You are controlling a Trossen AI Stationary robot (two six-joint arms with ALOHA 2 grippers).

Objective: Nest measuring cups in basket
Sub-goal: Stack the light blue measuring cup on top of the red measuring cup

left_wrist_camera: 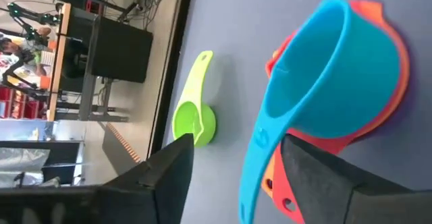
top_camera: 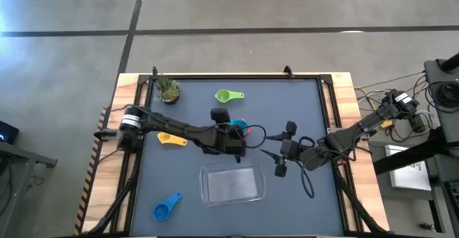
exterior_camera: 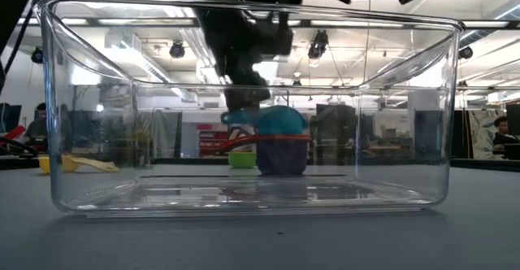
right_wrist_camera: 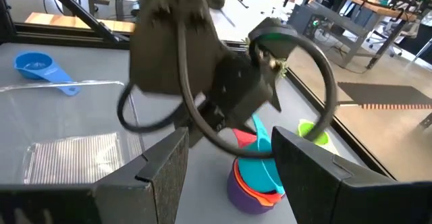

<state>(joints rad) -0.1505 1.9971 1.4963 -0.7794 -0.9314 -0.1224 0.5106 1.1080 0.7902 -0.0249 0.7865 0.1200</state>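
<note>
No legible brand or lettering on any item; the teal cup [left_wrist_camera: 324, 75] has small embossed marks on its handle, too blurred to read. Left arm reaches from the table's left edge across toward centre, its gripper [top_camera: 235, 139] low over a stack of nested cups just behind the basket [top_camera: 231, 183]. In the left wrist view the dark fingers [left_wrist_camera: 169, 177] stand apart on either side of the teal cup's handle, clear of it, grasping nothing. Right arm comes in from the right edge, bent at the elbow, its gripper [top_camera: 281, 154] hovering near the basket's right rear corner, fingers spread and empty, pointed at the stack. Stack: teal cup on top, red cup [left_wrist_camera: 378, 15] and orange cup [left_wrist_camera: 381, 119] beneath, purple cup [right_wrist_camera: 244, 191] at the bottom; smooth glossy plastic, round bowls with flat handles. In the low view the stack shows through the basket's walls, standing on the mat behind it. Green cup [top_camera: 228, 95] lies alone near the far edge; yellow cup [top_camera: 171, 139] sits beside the left arm; blue cup [top_camera: 166, 206] lies near the front left, well apart from the basket. Basket is clear, rectangular, round-cornered, low-walled, with a ribbed patch on its floor. Small potted plant [top_camera: 168, 89] at the far left corner. Table [top_camera: 301, 109] surface is a matte dark mat framed in wood.
</note>
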